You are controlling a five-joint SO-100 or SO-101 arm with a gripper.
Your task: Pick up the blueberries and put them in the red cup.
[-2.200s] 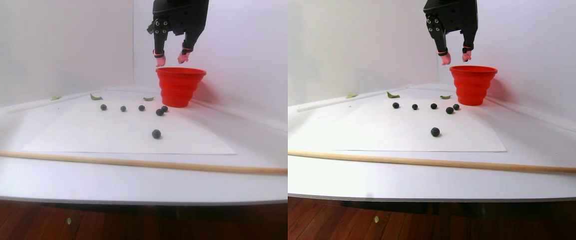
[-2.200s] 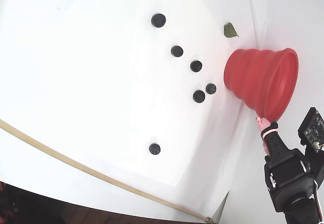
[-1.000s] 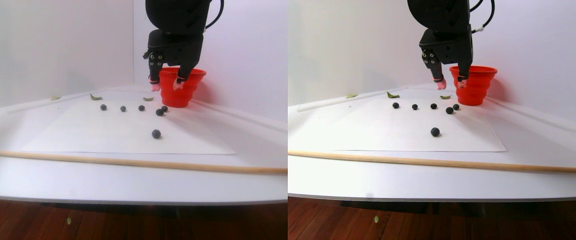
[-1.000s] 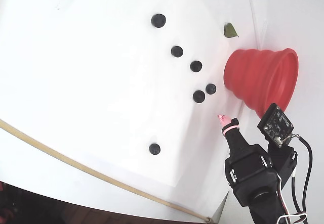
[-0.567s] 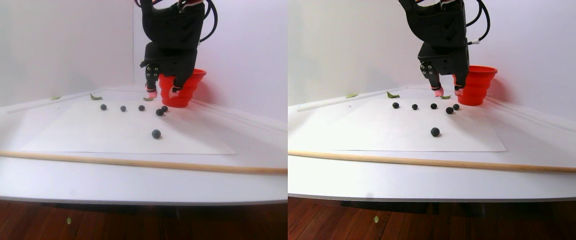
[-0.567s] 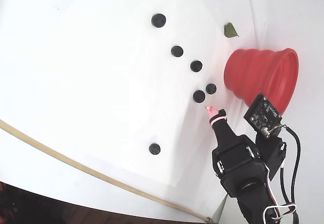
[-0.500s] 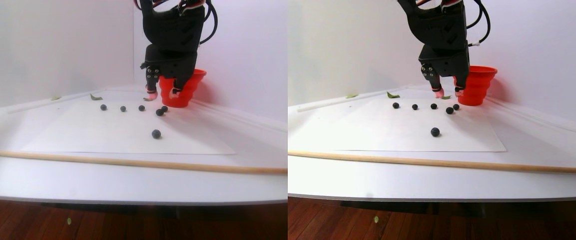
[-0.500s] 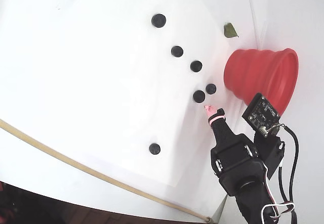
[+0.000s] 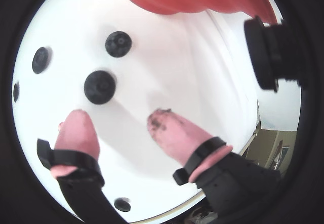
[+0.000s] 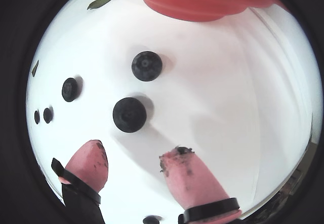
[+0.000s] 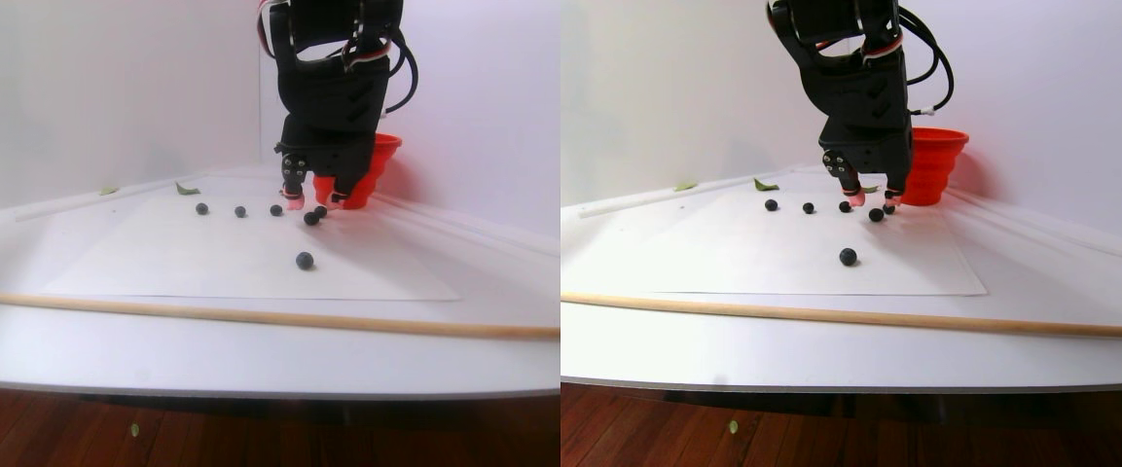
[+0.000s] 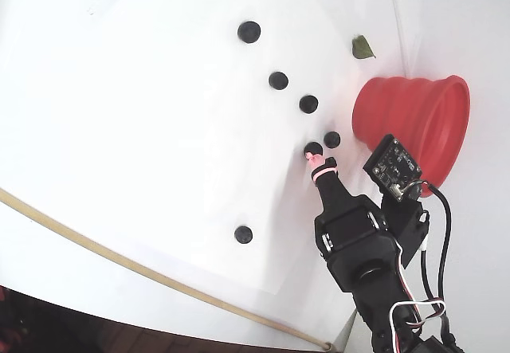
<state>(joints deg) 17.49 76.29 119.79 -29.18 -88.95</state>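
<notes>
1. The white counter (image 12: 96, 130) carries a sheet of white paper (image 11: 230, 263); a thin wooden stick (image 11: 230, 314) lies along its near side in the stereo pair view.
2. The black arm (image 12: 366, 257) reaches down over the paper.
3. The red cup (image 12: 414, 126) stands upright at the back near the wall, just behind the arm in the stereo pair view.
4. The claw (image 10: 134, 171) is spread wide with nothing between its pink fingertips (image 10: 187, 176), low over the paper.
5. Six blueberries (image 12: 278, 80) lie loose on the paper; the nearest pair (image 10: 129, 114) sits just ahead of the fingertips, close to the cup.
6. A green leaf (image 12: 362, 47) lies beside the cup.
</notes>
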